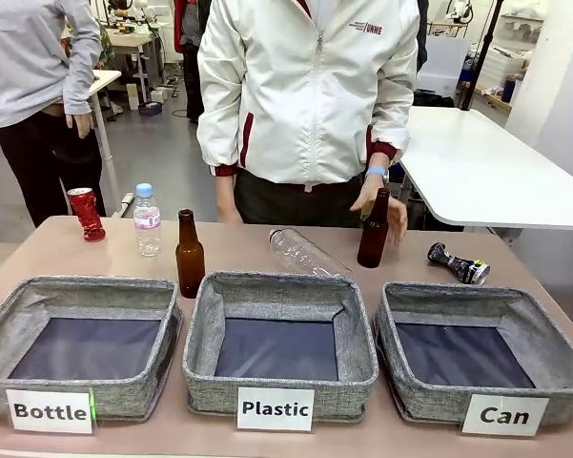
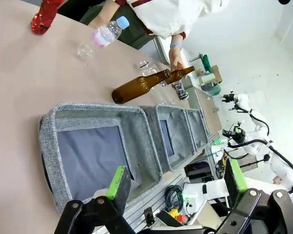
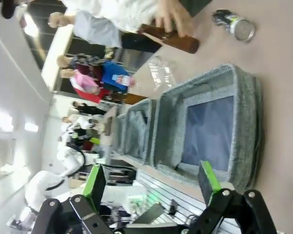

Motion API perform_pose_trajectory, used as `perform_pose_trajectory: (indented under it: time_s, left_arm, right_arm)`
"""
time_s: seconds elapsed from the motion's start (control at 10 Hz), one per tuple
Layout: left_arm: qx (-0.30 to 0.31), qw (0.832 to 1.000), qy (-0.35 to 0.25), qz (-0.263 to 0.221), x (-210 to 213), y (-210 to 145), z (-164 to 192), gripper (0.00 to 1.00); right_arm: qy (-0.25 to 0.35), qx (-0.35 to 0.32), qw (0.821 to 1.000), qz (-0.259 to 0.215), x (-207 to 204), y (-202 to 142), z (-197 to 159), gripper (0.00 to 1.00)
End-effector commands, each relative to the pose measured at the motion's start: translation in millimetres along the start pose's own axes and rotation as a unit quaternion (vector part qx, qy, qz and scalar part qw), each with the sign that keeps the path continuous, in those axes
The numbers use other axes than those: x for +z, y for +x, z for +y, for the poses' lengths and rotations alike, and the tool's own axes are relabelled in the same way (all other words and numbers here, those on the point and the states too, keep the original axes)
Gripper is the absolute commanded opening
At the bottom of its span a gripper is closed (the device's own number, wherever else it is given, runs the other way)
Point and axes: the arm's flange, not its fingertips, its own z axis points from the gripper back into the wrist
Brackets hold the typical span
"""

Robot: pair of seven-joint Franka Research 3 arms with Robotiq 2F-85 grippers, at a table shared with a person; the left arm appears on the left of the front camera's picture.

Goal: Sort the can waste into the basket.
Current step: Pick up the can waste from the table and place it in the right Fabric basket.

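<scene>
The red crushed can [image 1: 86, 213] stands upright at the far left of the bench [image 1: 38, 256], near an upright clear plastic bottle [image 1: 147, 221] with a blue cap. The dark crushed can [image 1: 460, 265] lies on its side at the far right of the bench, just behind the far rim of the "Can" basket [image 1: 424, 401]. Both cans are outside that basket, which is the rightmost of three in a row along the near edge. The "Plastic" basket [image 1: 210, 382] is in the middle and the "Bottle" basket [image 1: 124, 393] on the left.

Behind the middle basket:
- one brown bottle [image 1: 189, 256] stands upright;
- a second clear bottle [image 1: 300, 253] lies on its side;
- a second brown bottle [image 1: 373, 231] stands with the person's hand [image 1: 393, 205] at its neck.

The left pincer [image 2: 177, 179] is spread wide and holds nothing. The right pincer [image 3: 151, 181] is spread wide and holds nothing.
</scene>
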Motion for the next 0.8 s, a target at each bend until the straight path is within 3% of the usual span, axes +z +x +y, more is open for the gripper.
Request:
perform_pose_trajectory:
  time_s: [0.0, 0.1, 0.2, 0.3, 0.4, 0.5, 0.7]
  left_arm:
    - [-0.013, 1.0, -0.007, 0.001, 2.3, 1.7, 1.0, 1.0]
    - [-0.013, 1.0, -0.007, 0.001, 2.3, 1.7, 1.0, 1.0]
    - [-0.013, 1.0, -0.007, 0.001, 2.3, 1.7, 1.0, 1.0]
    - [-0.013, 1.0, -0.007, 0.001, 2.3, 1.7, 1.0, 1.0]
    - [-0.013, 1.0, -0.007, 0.001, 2.3, 1.7, 1.0, 1.0]
    - [-0.013, 1.0, -0.007, 0.001, 2.3, 1.7, 1.0, 1.0]
    - [-0.013, 1.0, -0.007, 0.001, 2.3, 1.7, 1.0, 1.0]
  right_arm:
    - [-0.155, 0.056, 0.986, 0.028, -46.4, 6.0, 58.1, 1.0]
    - [-0.249, 0.091, 0.963, 0.044, -76.6, 16.6, 92.6, 1.0]
    - [-0.362, 0.107, 0.925, 0.04, -108.1, 31.0, 115.9, 1.0]
    - [-0.433, 0.127, 0.89, 0.063, -142.7, 44.6, 133.5, 1.0]
    - [-0.454, 0.152, 0.873, 0.088, -170.2, 50.0, 146.3, 1.0]
    - [-0.458, 0.161, 0.869, 0.098, -192.5, 54.2, 155.1, 1.0]
    - [-0.484, 0.158, 0.856, 0.09, -236.8, 69.7, 159.3, 1.0]
